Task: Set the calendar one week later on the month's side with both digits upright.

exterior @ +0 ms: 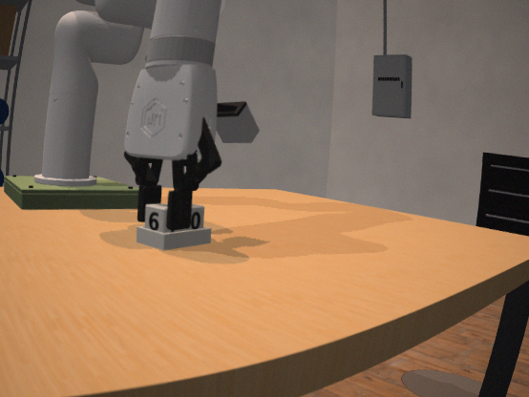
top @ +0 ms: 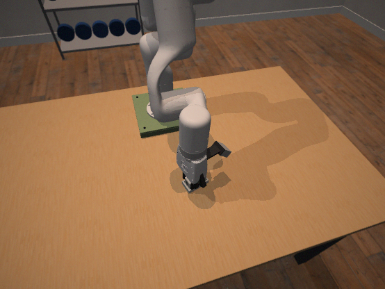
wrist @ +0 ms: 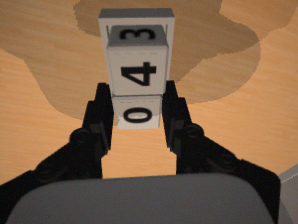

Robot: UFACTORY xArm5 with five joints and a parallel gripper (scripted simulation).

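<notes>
A small grey tray (exterior: 173, 237) sits flat on the table and holds two white cubes side by side. From the exterior view their front faces read 6 (exterior: 154, 221) and 0 (exterior: 196, 219). In the wrist view the nearer cube shows 0 (wrist: 136, 114), and the farther cube shows 4 (wrist: 138, 72) with 3 beyond it. My gripper (wrist: 137, 96) (top: 190, 187) points straight down over the tray. Its fingers stand on either side of the nearer cube, with a thin gap on each side. The wrist view shows the seam between the cubes. The month's name is not visible.
The arm's green base plate (top: 156, 114) lies just behind the tray. A shelf with blue discs (top: 99, 29) stands on the floor beyond the table. A grey box (exterior: 391, 86) hangs on the wall, and a dark chair (exterior: 503, 191) stands at the right.
</notes>
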